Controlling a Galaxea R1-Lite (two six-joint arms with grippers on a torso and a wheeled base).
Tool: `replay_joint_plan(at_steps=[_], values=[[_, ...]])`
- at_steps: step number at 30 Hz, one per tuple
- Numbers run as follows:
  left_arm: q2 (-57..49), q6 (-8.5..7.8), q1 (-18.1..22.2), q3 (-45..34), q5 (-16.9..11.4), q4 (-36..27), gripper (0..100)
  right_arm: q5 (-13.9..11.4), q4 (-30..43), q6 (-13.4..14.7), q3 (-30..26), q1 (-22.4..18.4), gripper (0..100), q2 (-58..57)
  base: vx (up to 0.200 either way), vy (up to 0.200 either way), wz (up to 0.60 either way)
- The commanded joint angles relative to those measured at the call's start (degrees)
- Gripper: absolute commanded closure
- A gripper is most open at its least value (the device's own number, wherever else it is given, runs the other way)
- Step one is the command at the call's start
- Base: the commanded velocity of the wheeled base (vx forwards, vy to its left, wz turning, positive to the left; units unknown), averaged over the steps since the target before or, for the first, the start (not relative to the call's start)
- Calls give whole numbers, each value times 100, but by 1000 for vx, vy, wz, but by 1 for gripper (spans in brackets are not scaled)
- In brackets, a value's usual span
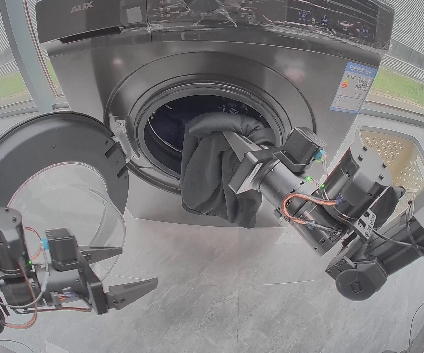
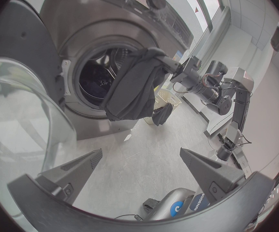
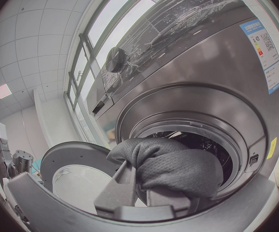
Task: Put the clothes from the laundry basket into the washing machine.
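A dark grey garment (image 1: 214, 170) hangs from my right gripper (image 1: 231, 140), which is shut on it just in front of the round opening of the washing machine (image 1: 212, 79). The cloth drapes down over the lower rim of the opening. In the right wrist view the garment (image 3: 171, 168) bunches over the fingers (image 3: 120, 187). From the left wrist view the garment (image 2: 131, 86) dangles before the drum. Dark clothes lie inside the drum (image 1: 168, 123). My left gripper (image 1: 124, 273) stands open low on the left, holding nothing. The laundry basket (image 1: 398, 160) stands right of the machine.
The machine's round door (image 1: 50, 172) is swung open to the left, close behind my left gripper. A dark cloth (image 2: 162, 113) hangs over the basket's rim (image 2: 167, 95) in the left wrist view. Grey tiled floor (image 1: 212, 280) lies free in front of the machine.
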State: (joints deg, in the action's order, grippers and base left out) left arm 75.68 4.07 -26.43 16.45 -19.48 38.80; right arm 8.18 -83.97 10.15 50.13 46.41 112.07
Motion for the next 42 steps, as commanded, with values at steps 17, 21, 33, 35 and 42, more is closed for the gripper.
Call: replay_joint_plan(at_steps=[17, 21, 33, 35, 42], values=[[3023, 516, -222, 1019, -232, 1499, 0, -1, -181, -14, -12, 123, 100, -18, 0, 0, 0], [3489, 753, -222, 1212, -232, 2061, 0, 8, -190, -5, -21, 193, 100, -18, 0, 0, 0], [4508, 1245, -231, 1713, -161, 3169, 0, 8, -190, -5, -47, 211, 100, -18, 0, 0, 0], [4508, 1245, -231, 1713, -161, 3169, 0, 8, -190, -5, -47, 211, 100, -18, 0, 0, 0], [4807, 1359, -231, 1915, -82, 3661, 0, 8, -269, -14, -100, 263, 100, -18, 0, 0, 0]])
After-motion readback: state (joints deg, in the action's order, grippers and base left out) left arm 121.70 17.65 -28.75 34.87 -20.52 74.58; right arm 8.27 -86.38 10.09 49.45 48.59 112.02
